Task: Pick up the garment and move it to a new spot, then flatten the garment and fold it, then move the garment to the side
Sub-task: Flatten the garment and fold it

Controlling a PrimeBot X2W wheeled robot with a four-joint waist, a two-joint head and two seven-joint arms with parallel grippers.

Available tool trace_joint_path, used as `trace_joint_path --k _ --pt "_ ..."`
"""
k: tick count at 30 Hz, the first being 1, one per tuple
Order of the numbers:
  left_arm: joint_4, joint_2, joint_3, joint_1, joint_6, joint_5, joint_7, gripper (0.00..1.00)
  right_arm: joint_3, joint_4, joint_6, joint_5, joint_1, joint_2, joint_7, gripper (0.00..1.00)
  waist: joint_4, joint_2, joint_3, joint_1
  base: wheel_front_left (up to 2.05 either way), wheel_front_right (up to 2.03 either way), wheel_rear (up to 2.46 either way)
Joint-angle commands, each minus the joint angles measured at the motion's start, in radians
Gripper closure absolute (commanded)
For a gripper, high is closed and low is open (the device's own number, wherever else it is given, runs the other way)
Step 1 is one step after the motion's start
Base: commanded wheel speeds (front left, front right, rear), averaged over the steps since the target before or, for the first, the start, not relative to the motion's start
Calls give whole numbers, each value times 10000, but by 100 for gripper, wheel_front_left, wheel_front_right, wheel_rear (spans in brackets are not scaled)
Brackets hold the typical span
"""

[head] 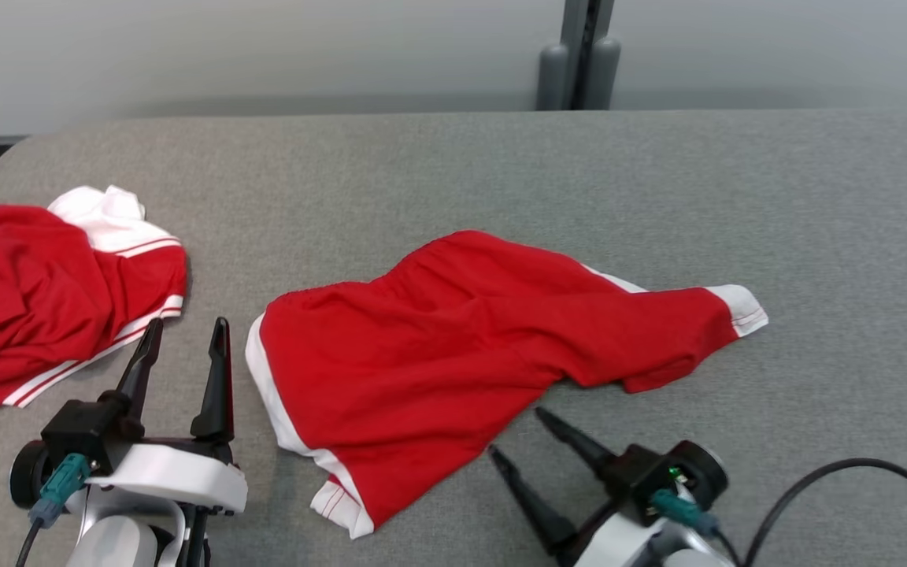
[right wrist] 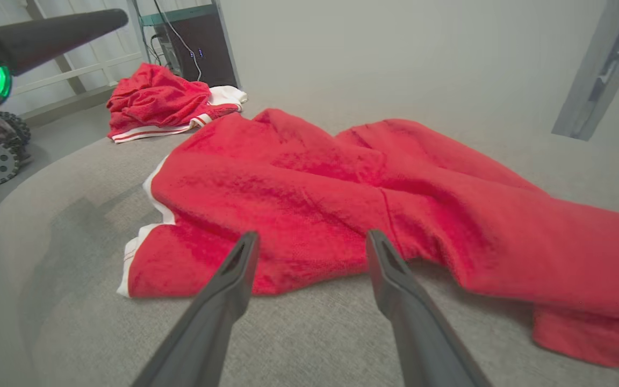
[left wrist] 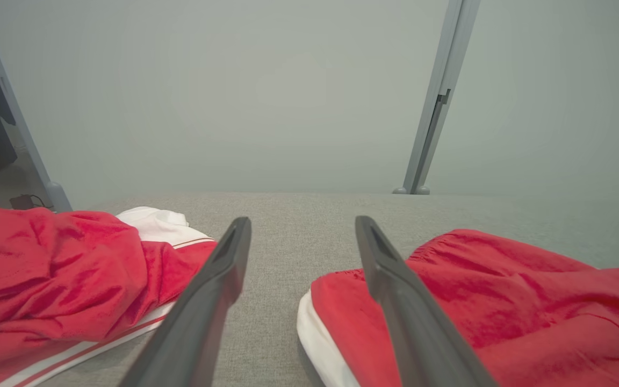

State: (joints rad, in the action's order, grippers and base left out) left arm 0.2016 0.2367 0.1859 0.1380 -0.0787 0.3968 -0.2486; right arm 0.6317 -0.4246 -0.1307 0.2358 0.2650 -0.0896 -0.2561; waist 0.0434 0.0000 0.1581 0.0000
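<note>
head view, red shorts [head: 461,346] on grey surface [head: 816,197]

The left claw [head: 188,323] lies just left of the red garment [head: 438,346]. Its two long dark fingers are spread wide and point away from the robot, gripping nothing. Its pale wrist [head: 178,476] sits nearer the robot. The right claw [head: 516,431] lies at the garment's near hem, fingers equally wide and empty, angled toward the cloth, tips close beside it.
</note>
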Motion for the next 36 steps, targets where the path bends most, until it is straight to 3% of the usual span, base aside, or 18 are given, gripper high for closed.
trace_joint_path --k 1,8,18,19,21,30,36 --pt "2 15 5 192 63 -49 -63 0 86 -66 -2 52 119 -63 -38 0 237 0 247 0 0 0 0" --pt "248 -156 71 682 232 -100 -123 0 2025 -911 -2 666 1056 -266 -57 0 616 0 782 0 0 0 0" --pt "519 -449 -7 1114 434 -225 -155 0 3332 -2395 -2 1103 2316 -303 141 0 832 0 1161 0 0 0 0" --pt "524 -476 -21 1157 456 -266 -154 0 3436 -2526 -2 1203 2380 -302 208 45 844 0 1183 0 0 0 0" --pt "529 -503 -72 1218 516 -321 -156 0 3641 -2742 -2 1443 2520 -289 279 100 854 0 1218 0 0 0 0" --pt "474 -604 -489 1078 685 -540 -159 0 3660 -2524 3 2289 2840 -721 26 100 455 0 1170 0 0 0 0" --pt "478 -556 -679 961 742 -680 -160 0 2811 -2272 1 2467 2517 -1083 -72 100 -55 0 1050 0 0 0 0"
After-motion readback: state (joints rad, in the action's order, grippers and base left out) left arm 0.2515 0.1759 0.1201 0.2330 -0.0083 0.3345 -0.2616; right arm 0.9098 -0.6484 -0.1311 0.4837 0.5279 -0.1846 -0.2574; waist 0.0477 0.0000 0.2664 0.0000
